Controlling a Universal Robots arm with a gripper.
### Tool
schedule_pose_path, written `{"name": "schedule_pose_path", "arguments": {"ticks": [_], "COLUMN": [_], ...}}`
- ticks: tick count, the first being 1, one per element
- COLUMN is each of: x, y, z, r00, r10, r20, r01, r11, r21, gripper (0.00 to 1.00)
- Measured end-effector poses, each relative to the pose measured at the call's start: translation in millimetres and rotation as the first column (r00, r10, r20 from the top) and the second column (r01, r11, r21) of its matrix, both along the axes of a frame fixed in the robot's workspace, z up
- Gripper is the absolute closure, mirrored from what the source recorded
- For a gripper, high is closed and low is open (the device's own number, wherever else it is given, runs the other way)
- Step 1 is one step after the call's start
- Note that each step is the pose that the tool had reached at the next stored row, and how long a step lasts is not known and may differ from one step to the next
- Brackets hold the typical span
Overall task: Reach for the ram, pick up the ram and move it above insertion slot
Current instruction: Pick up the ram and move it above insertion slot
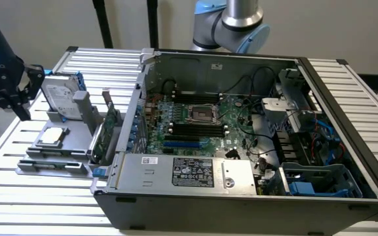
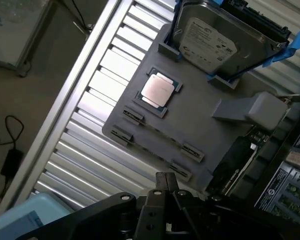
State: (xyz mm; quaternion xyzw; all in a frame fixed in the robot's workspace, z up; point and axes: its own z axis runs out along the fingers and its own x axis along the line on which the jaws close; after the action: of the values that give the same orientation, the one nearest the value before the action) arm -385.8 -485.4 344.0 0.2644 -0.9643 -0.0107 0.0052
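Gripper [image 2: 165,176] over grey tray [image 2: 189,125], fingers clenched on nothing; lowered so, it could jab tray or processor chip [image 2: 158,90] instead of straddling the ram.

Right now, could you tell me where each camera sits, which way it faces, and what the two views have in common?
Exterior view: off the arm, high, looking down into the open computer case on the slatted table; the arm's joint shows behind the case, the gripper at the exterior view's left edge.
Wrist view: on the wrist, looking down past the shut gripper onto the grey tray.
Shared: the gripper, the tray, its hard drive and processor chip.
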Motion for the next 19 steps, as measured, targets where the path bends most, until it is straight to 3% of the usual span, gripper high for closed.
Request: {"name": "schedule_pose_path", "arguments": {"ticks": [4, 9, 14, 19], "x": [0.0, 0.0, 0.0, 0.0], "y": [0.0, 0.0, 0.0, 0.0], "z": [-0.3, -0.9, -1.5, -2.1], "r00": [0.9973, 0.9867, 0.9678, 0.9407], "r10": [0.073, 0.163, 0.252, 0.339], "r20": [0.0000, -0.0001, -0.0001, -0.0002], "r01": [-0.073, -0.163, -0.252, -0.339], "r11": [0.9973, 0.9867, 0.9678, 0.9407], "r21": [0.0000, -0.0001, 0.0000, 0.0000], "gripper": [0.89, 0.89, 0.89, 0.89]}}
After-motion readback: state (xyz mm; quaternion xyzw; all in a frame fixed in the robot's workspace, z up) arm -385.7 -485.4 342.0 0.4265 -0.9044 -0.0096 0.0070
